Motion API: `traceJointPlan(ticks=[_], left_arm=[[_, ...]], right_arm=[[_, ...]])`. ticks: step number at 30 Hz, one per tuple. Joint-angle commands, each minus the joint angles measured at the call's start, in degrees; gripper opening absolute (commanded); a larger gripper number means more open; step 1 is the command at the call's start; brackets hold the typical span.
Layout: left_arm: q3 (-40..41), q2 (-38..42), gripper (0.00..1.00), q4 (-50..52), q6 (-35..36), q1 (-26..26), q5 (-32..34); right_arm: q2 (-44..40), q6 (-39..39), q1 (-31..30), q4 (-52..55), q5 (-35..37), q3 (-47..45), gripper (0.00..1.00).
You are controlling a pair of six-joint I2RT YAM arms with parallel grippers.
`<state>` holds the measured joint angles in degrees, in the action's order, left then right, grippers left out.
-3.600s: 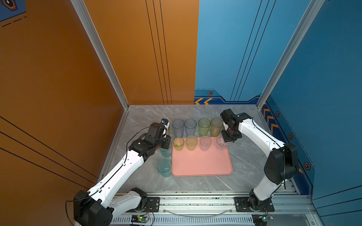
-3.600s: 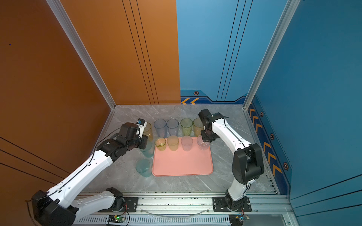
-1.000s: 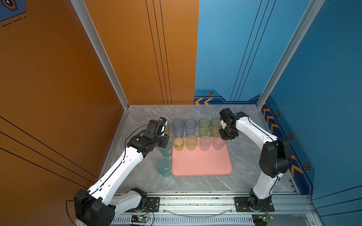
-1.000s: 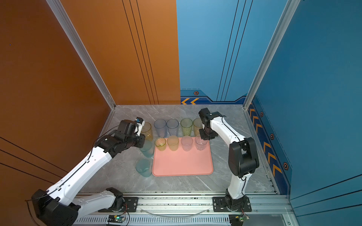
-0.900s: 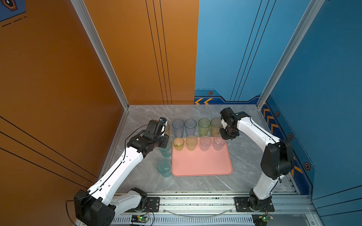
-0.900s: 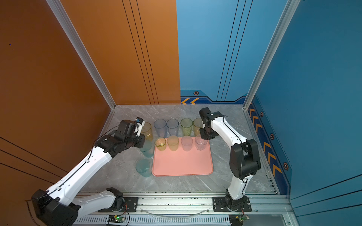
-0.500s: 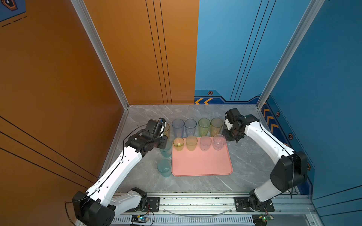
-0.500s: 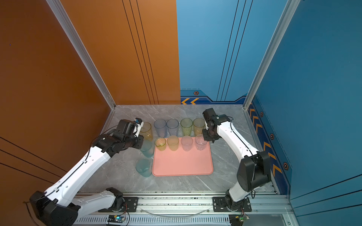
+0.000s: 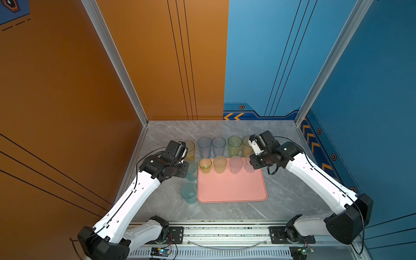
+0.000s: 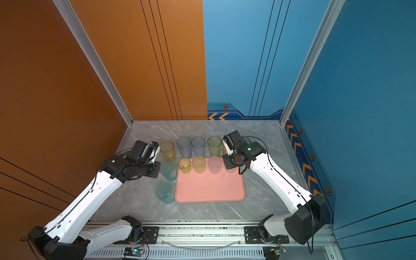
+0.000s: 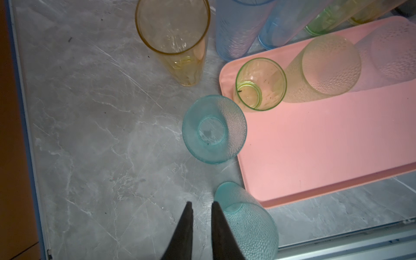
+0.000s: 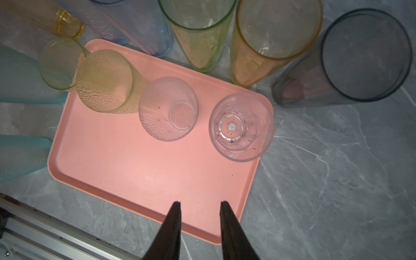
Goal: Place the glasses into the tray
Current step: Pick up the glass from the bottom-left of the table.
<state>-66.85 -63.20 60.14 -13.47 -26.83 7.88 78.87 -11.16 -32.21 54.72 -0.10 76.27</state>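
Four short tumblers [image 9: 220,164] stand along the far edge of the pink tray [image 9: 231,189]. Tall tumblers [image 9: 218,146] and two teal tumblers [image 9: 189,193] stand on the bench [image 9: 281,202]. The jaws of the left gripper [image 11: 202,203] and right gripper [image 12: 200,203] are parted and empty.

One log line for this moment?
tray: four short glasses in | teal tumblers: two beside tray | left fingers: narrow gap, empty | right fingers: apart, empty

The tray [image 9: 231,186] is bare nearside (tumblers [image 9: 220,164] crowd its far edge).
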Motion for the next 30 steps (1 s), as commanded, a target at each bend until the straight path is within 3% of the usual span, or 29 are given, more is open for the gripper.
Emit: traceJointPlan(ticks=[1,14,30], left_arm=[[0.92,1.23,0.19,6.44,-4.77,-2.93,-1.70],[12.34,9.38,0.20,7.68,-16.77,-6.13,-3.14],[15.10,7.93,0.21,5.72,-17.60,-5.56,-3.86]], right_arm=[[1.69,-0.71,-0.87,-2.66,-1.34,-0.52,0.29],[-0.71,0.00,-1.21,-5.06,-2.31,-1.40,0.31],[-1.44,-0.10,-1.33,-5.31,-2.94,-1.64,0.31]])
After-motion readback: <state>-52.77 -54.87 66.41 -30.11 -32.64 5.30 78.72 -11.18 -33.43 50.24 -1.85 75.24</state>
